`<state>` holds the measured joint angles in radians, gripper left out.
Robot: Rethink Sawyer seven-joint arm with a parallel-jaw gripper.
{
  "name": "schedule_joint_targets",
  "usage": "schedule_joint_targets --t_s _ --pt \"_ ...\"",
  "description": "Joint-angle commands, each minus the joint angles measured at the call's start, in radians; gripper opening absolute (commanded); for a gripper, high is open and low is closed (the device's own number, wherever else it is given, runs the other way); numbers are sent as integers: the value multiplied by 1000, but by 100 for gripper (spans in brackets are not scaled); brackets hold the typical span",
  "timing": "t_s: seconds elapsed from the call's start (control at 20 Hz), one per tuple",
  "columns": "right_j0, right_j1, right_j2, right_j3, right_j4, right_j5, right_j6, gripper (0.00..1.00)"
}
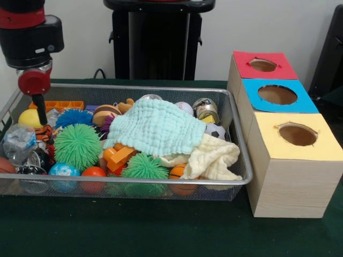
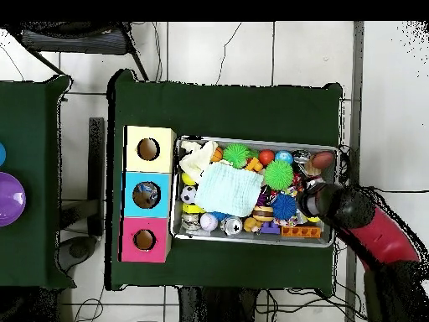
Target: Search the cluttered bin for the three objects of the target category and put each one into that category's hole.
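In the wire-mesh bin (image 1: 236,115), spiky green balls (image 1: 77,145), an orange block (image 1: 119,156) and small sports balls (image 1: 215,130) lay under a mint cloth (image 1: 155,127), beside 3 holed boxes (image 1: 292,160), the gripper (image 1: 40,110) unreadable.

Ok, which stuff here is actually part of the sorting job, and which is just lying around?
Part of the job:
mesh bin with its jumble of toys
box with three holes: red, blue, yellow
end effector, down in the bin's corner

Just lying about:
purple bowl on the neighbouring table
mint cloth and cream cloth, covering toys
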<state>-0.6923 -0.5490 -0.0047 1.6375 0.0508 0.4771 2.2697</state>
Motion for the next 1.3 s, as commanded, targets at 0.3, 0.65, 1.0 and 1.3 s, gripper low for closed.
schedule_joint_targets --t_s 0.3,0.65,1.0,1.3 --pt "1 64 25 129 44 -151 171 100" --pt "35 40 0 75 38 -166 154 100" --pt "76 4 -19 43 62 -130 164 100" --pt "71 -11 -7 48 142 -53 199 100"
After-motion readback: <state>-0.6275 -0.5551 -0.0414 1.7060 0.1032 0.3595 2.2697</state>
